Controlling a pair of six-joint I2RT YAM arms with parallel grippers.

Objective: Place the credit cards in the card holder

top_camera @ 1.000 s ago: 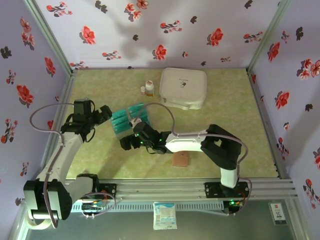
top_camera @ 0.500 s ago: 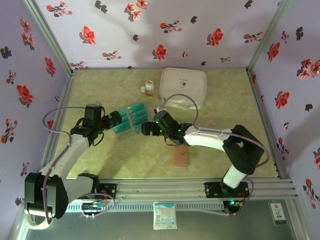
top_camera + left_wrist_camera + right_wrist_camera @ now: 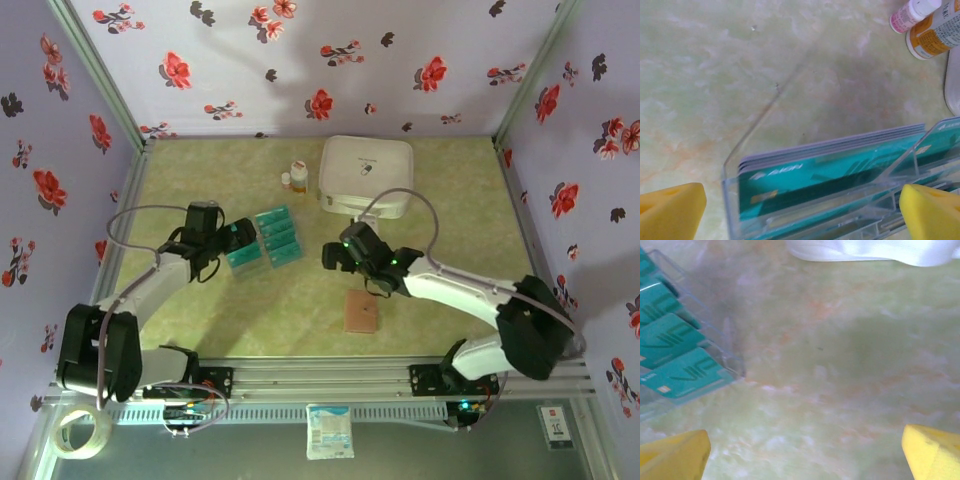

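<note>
**A:** On the table's (image 3: 450,230) left half, the credit cards (image 3: 275,237) stand on edge in a clear tray (image 3: 729,200). The card holder (image 3: 361,313) lies well apart, nearer the front.

**B:** And the claws?

**A:** The left gripper (image 3: 800,220) is spread wide at the tray and holds nothing. The right gripper (image 3: 805,455) is also wide, over bare table.

**B:** Handling?

**A:** Thin, stiff, light, probably slick. Pinch 1 by its exposed top edge, though I can't quite tell how tightly they're packed.

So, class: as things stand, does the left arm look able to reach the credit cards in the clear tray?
Probably yes: the open left end effector faces the clear tray close up, with the credit cards standing uncovered before it.
</note>
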